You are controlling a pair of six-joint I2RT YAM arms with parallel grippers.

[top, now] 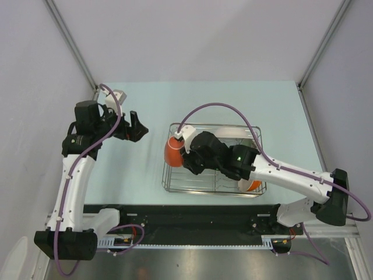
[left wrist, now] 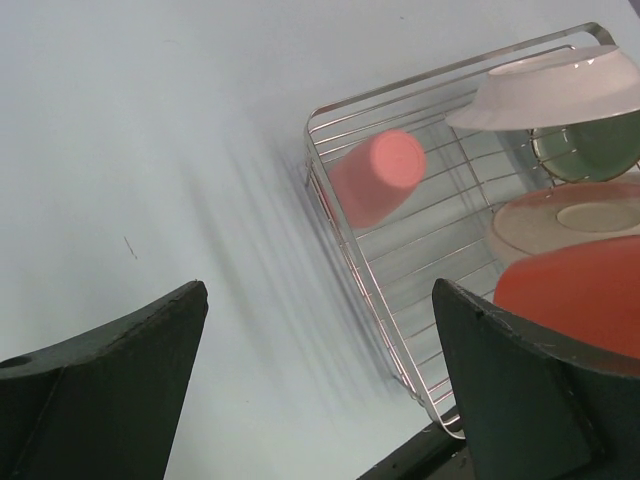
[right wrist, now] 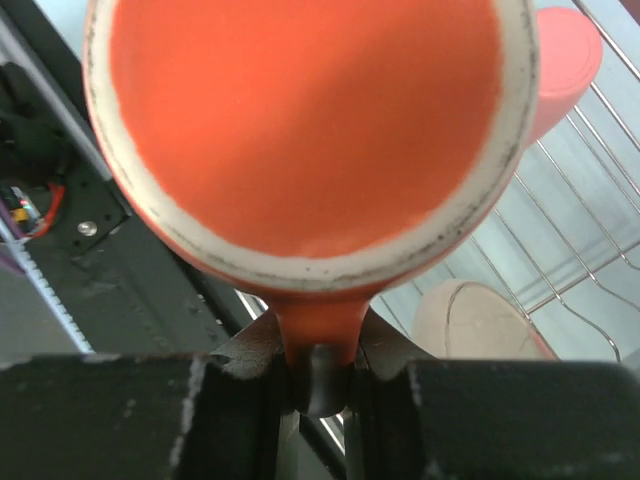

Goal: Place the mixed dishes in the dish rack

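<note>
My right gripper (top: 185, 154) is shut on the handle of the orange mug (top: 172, 153) and holds it over the left edge of the chrome dish rack (top: 204, 190). In the right wrist view the mug (right wrist: 300, 120) fills the frame, its handle pinched in my gripper (right wrist: 320, 380). The pink cup (left wrist: 378, 177), white bowl (left wrist: 550, 90), pale green bowl (left wrist: 585, 150) and cream-pink plate (left wrist: 570, 215) sit in the rack (left wrist: 330, 200). The orange bowl (top: 252, 185) is at the rack's near right. My left gripper (top: 140, 131) is open and empty, left of the rack.
A black strip (top: 192, 216) runs along the table's near edge in front of the rack. An orange dish (left wrist: 580, 295) shows low right in the left wrist view; I cannot tell whether it is mug or bowl. Grey walls stand close round the table.
</note>
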